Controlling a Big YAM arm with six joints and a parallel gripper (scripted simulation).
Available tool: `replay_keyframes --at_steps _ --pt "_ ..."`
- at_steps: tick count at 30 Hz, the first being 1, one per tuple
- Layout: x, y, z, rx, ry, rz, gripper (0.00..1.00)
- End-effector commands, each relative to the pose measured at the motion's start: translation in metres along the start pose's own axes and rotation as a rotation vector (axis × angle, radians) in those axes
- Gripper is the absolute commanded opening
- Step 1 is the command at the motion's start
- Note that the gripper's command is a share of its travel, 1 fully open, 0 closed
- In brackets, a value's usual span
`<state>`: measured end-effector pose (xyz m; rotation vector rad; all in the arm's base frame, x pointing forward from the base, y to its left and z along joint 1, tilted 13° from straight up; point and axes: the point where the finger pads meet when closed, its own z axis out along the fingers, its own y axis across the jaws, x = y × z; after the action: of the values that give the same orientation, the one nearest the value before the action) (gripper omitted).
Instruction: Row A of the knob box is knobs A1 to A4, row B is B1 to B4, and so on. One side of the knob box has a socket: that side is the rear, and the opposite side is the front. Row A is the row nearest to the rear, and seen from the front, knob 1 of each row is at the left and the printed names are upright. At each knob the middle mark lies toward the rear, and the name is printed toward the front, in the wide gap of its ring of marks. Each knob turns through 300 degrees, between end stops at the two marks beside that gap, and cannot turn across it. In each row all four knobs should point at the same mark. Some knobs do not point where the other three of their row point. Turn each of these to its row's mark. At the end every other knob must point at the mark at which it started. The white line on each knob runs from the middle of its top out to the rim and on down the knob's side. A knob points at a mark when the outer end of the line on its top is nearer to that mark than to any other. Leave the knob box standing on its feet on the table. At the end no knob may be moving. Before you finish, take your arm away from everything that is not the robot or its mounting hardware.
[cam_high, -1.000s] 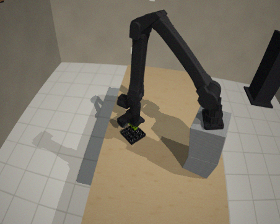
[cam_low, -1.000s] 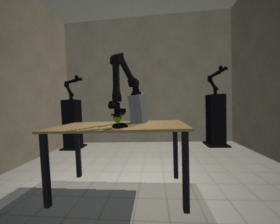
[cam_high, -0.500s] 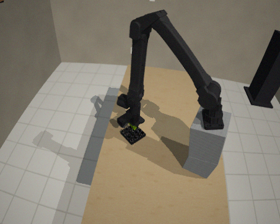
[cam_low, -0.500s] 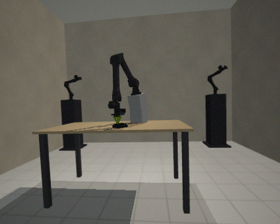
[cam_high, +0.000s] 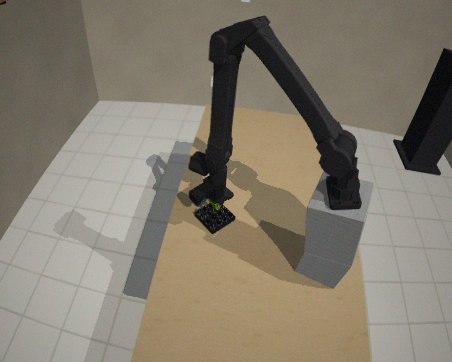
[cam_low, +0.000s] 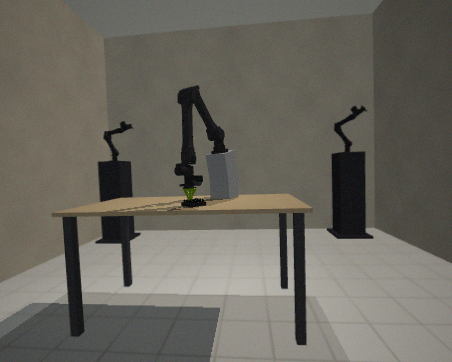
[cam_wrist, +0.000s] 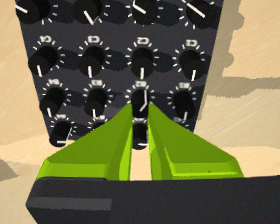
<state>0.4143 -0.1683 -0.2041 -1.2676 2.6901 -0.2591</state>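
Observation:
The black knob box (cam_high: 216, 220) (cam_low: 194, 203) (cam_wrist: 119, 35) stands on the wooden table (cam_high: 250, 300) (cam_low: 250, 202) (cam_wrist: 250, 128). In the wrist view the printed names are upside down, so row D is at the top and row A is nearest the camera, with knob 1 at the right. My gripper (cam_high: 215, 204) (cam_low: 189, 196) (cam_wrist: 140, 112) points straight down over the box's near edge. Its green fingers are shut on knob B2 (cam_wrist: 140, 133), a dark knob showing between their tips. Knob C2 (cam_wrist: 141, 97) shows just beyond the fingertips.
The arm stands on a grey pedestal (cam_high: 335, 235) (cam_low: 222, 175) on the table's right side. Two black pedestals (cam_low: 115, 200) (cam_low: 348, 192) with small arms stand on the floor behind the table; one shows in the top view (cam_high: 425, 125).

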Motion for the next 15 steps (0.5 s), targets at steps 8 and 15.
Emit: replay_keyframes --at_steps 8,15 --pt "-0.004 0.0038 0.0052 -0.007 -0.003 0.004 0.08" --pt "-0.004 0.0038 0.0052 -0.007 -0.003 0.015 0.08"
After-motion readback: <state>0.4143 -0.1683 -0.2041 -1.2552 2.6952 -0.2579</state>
